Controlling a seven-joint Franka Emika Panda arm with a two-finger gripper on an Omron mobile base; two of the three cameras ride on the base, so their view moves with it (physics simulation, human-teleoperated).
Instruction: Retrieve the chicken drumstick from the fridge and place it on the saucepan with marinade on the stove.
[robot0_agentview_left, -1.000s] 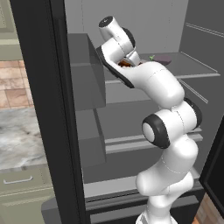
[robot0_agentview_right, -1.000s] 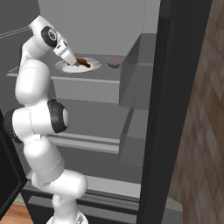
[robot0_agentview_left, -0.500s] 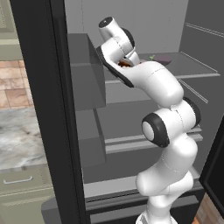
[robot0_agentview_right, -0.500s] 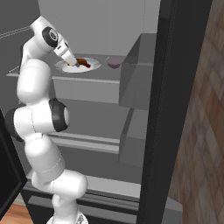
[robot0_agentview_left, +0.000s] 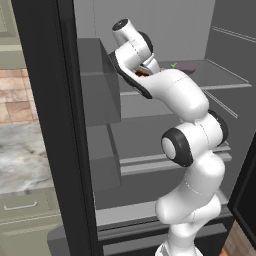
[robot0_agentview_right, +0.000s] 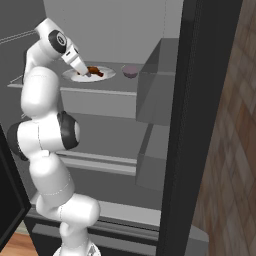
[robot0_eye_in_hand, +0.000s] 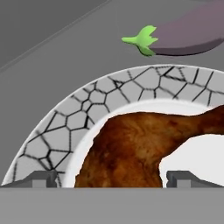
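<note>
Hand view shows the gripper (robot0_eye_in_hand: 111, 177) spread wide astride the chicken drumstick (robot0_eye_in_hand: 131, 148) on its plate (robot0_eye_in_hand: 57, 131), unchanged from a second ago, eggplant (robot0_eye_in_hand: 188, 37) beyond.

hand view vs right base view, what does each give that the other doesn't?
Hand view only: the plate's cracked-tile rim pattern, the eggplant's green stem, and the open claw straddling the chicken drumstick. Right base view only: the arm reaching in, the fridge door bins and lower shelves. Both: drumstick on the plate, eggplant beyond it.
</note>
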